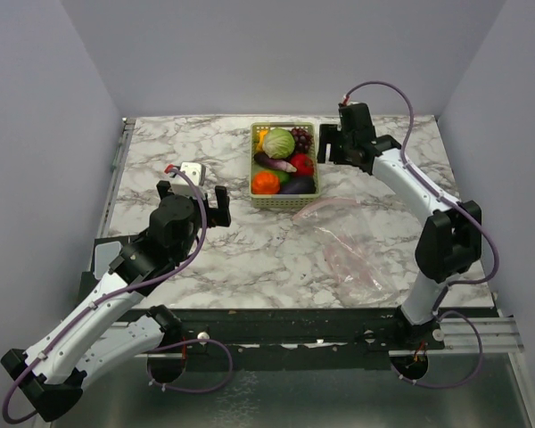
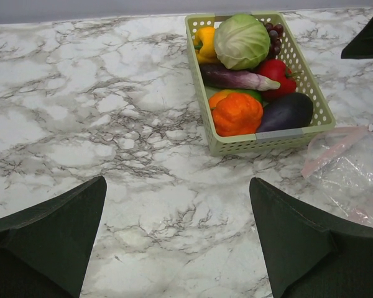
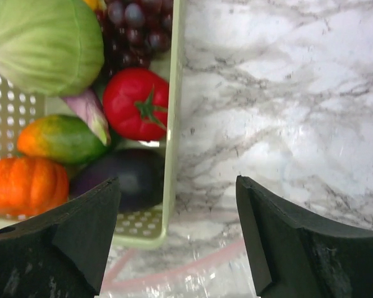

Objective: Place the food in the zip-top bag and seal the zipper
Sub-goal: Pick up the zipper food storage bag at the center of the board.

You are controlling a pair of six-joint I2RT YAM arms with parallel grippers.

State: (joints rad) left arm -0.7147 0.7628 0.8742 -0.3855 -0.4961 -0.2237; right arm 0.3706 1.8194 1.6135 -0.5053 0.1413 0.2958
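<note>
**Top view**
- food (image 1: 279, 143): all of it lies in the basket (image 1: 283, 204), at 12 o'clock on the table (image 1: 214, 259).
- bag (image 1: 357, 259): lies flat on the table at 4 o'clock from the basket. No food shows inside it.
- zipper (image 1: 325, 205): the pink strip at the bag's far end, just beside the basket's near right corner. Whether it is pressed shut cannot be told.
- left gripper (image 1: 193, 198): at 9 o'clock from the basket and apart from it. Jaws spread, holding nothing.
- right gripper (image 1: 339, 150): at 3 o'clock from the basket, just beside its right wall. Jaws spread, empty.

**Left wrist view**
- Jaws wide apart, with only marble between them.
- Basket at 1 o'clock, full, with the cabbage (image 2: 241, 41) on top.
- Bag at 4 o'clock, showing no contents.

**Right wrist view**
- Jaws apart, gripping nothing.
- The basket's right wall lies between them.
- tomato (image 3: 137, 102) at 11 o'clock, eggplant (image 3: 121, 181) at 9 o'clock, zipper at 6 o'clock.

**Status (judged)**
- Nothing is done yet.
- Left to do: move every piece into the bag, then seal it.
</note>
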